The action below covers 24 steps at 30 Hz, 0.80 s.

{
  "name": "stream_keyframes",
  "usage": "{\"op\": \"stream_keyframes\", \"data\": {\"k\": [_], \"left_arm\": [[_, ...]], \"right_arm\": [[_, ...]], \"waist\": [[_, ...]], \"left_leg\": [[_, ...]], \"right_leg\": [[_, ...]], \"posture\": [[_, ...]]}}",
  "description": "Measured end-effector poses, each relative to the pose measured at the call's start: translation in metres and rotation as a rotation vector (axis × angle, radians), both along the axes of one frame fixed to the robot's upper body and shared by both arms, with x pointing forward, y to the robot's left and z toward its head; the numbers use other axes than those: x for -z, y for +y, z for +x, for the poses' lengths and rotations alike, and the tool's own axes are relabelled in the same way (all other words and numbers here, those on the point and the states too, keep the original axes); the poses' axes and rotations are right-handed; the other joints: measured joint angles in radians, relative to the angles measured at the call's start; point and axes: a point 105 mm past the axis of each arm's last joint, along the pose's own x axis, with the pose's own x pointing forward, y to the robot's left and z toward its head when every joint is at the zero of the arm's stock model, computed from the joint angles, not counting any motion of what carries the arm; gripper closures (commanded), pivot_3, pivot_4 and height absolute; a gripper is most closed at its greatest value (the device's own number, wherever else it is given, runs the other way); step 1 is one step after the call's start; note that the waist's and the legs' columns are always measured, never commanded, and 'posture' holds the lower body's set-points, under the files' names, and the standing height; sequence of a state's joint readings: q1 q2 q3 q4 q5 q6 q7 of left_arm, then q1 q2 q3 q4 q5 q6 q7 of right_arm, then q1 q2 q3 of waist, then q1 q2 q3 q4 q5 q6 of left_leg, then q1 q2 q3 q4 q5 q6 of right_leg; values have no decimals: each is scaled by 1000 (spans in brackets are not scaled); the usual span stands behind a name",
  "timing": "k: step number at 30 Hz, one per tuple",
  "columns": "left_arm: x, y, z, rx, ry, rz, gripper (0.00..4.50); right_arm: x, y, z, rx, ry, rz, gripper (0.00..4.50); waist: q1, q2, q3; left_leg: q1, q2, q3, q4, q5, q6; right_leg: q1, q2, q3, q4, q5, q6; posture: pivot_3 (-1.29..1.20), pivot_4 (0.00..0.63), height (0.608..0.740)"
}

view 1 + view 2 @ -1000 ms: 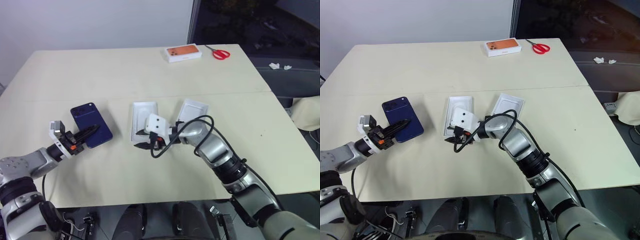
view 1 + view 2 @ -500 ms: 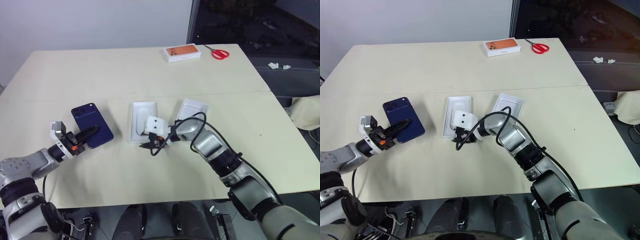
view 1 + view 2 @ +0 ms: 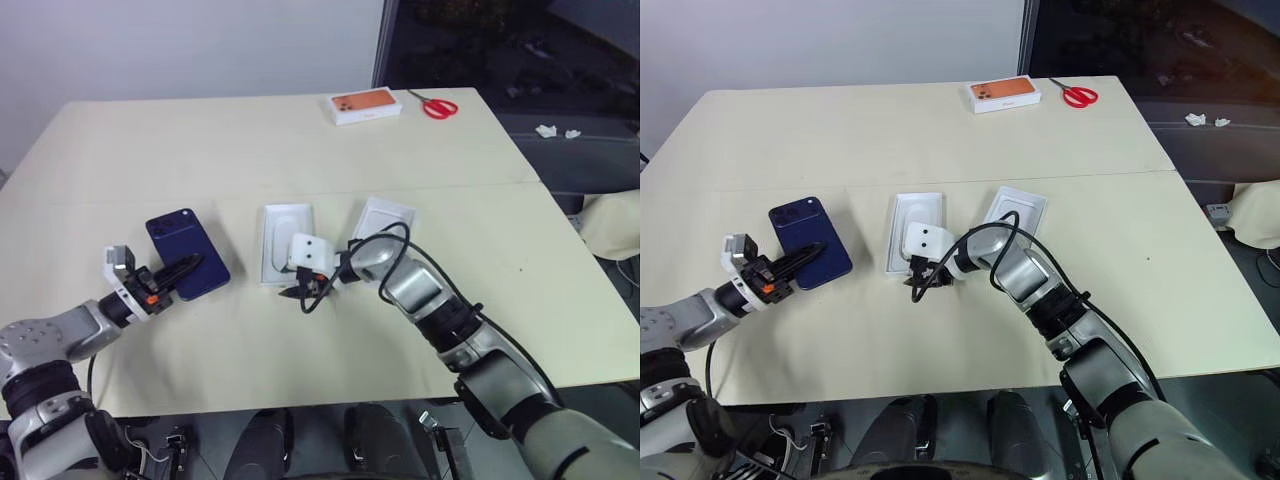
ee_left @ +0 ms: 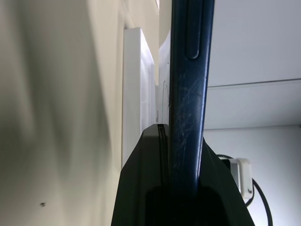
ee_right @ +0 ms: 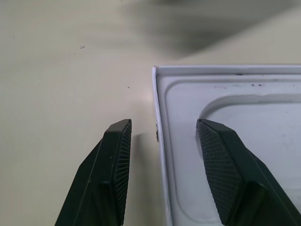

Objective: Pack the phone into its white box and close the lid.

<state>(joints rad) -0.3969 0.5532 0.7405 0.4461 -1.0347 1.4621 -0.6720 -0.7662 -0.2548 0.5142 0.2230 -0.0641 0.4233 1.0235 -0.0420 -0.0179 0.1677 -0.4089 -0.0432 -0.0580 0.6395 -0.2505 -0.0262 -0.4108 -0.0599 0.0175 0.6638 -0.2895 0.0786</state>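
So the left end effector (image 3: 185, 268) pinches the phone (image 3: 187, 254) at nine o'clock, the right end effector (image 5: 162, 174) straddles the white box (image 3: 288, 240) wall half-open, and packing and closing remain.

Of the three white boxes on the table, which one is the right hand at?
The white box in the middle, next to the phone. The right hand straddles its wall with open fingers. The neighbouring tray and the orange-topped box lie apart.

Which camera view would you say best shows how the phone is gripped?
The left wrist view: the phone shows edge-on, pinched by the left claw. The head views show its blue back; the right wrist view faces the white box.
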Motion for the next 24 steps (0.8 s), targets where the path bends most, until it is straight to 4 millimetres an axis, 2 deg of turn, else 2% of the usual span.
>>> {"op": "stream_keyframes", "data": {"k": [9,12,24], "left_arm": [[0,-1,0,3,5,-1,4500],[1,-2,0,5,4,-3,4500],[-1,-3,-1,13,-3,5,4500]], "right_arm": [[-1,0,1,19,30,5,2207],[0,0,1,21,37,3,3027],[2,-1,3,35,33,-5,3027]], "waist": [[0,0,0],[0,0,0],[0,0,0]], "left_leg": [[0,0,0,0,0,0],[0,0,0,0,0,0],[0,0,0,0,0,0]], "right_leg": [[0,0,0,0,0,0],[0,0,0,0,0,0],[0,0,0,0,0,0]], "posture": [[0,150,740],[0,150,740],[0,150,740]]}}
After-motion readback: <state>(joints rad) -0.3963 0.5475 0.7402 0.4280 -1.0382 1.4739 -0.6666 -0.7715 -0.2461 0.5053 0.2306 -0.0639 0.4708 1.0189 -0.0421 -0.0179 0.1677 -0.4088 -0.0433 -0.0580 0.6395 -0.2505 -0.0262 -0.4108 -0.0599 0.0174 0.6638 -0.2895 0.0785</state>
